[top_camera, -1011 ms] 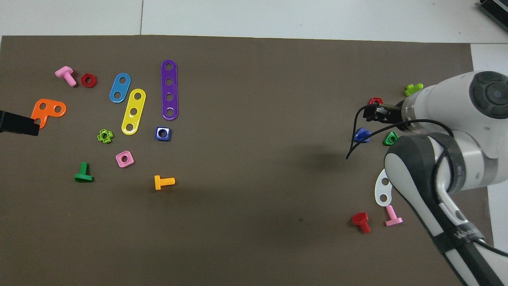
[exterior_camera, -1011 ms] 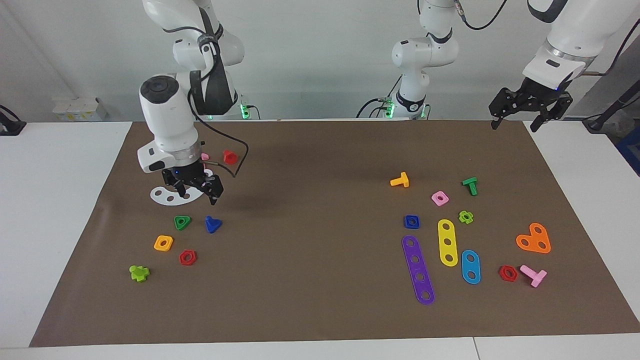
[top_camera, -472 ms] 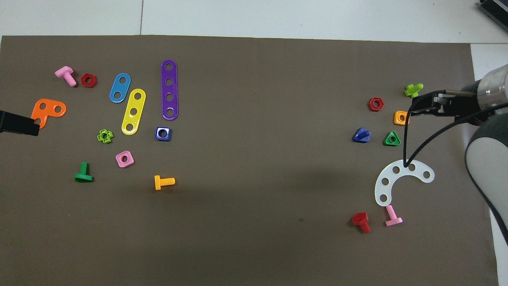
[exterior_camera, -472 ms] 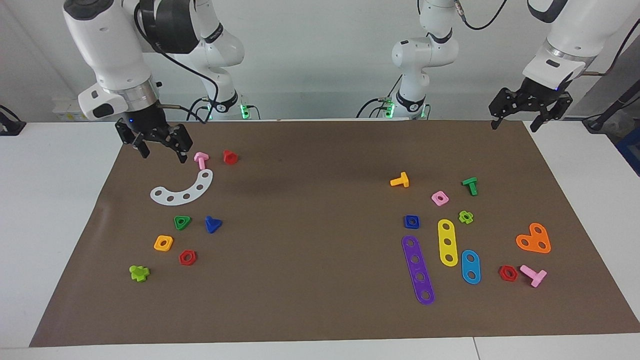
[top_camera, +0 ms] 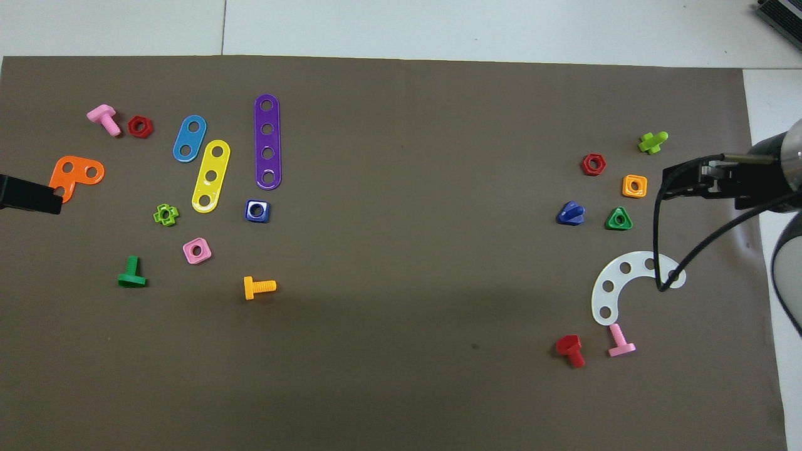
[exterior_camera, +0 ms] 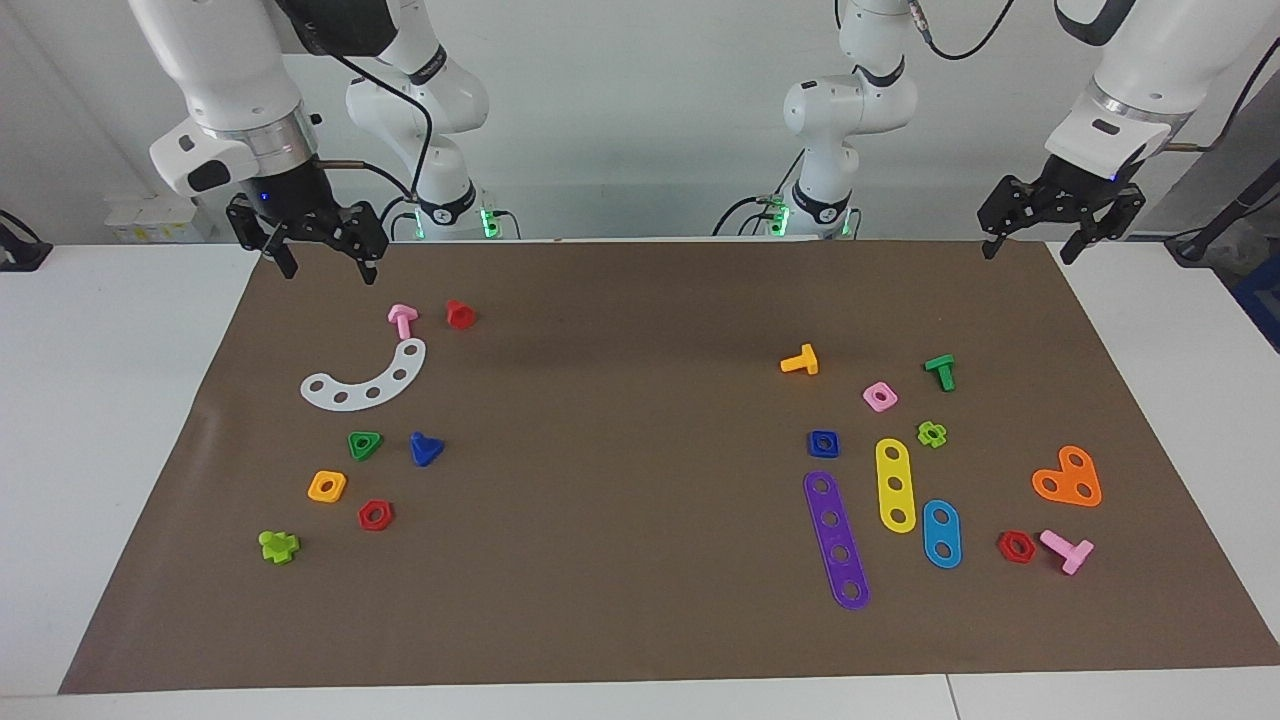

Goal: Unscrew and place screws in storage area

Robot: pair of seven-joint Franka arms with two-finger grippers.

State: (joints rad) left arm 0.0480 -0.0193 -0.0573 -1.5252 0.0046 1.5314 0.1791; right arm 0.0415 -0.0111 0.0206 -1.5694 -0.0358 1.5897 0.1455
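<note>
The dark-blue screw (exterior_camera: pixel 426 448) (top_camera: pixel 571 213) lies loose on the brown mat in the storage area (exterior_camera: pixel 396 474) (top_camera: pixel 595 194), beside the green triangular nut (exterior_camera: pixel 365 444) (top_camera: pixel 618 218). Around that patch lie the white curved strip (exterior_camera: pixel 386 383) (top_camera: pixel 614 277), an orange square nut (exterior_camera: pixel 327 486) and a red hexagonal nut (exterior_camera: pixel 375 514). My right gripper (exterior_camera: pixel 328 272) (top_camera: pixel 689 181) hangs open and empty high over the mat's right-hand part, well clear of the screw. The left gripper (exterior_camera: pixel 1028 252) (top_camera: pixel 25 194) waits open and empty high over the mat's left-hand side.
A pink bolt (exterior_camera: pixel 402 320) and a red bolt (exterior_camera: pixel 459 314) lie near the white strip, a lime piece (exterior_camera: pixel 278 545) farther out. Toward the left arm's end lie purple (exterior_camera: pixel 836 540), yellow (exterior_camera: pixel 895 485) and blue (exterior_camera: pixel 941 533) strips, a blue square nut (exterior_camera: pixel 823 443) and other small parts.
My right gripper has risen mostly straight up, still over the mat. The blue screw stays put. The left arm has not moved.
</note>
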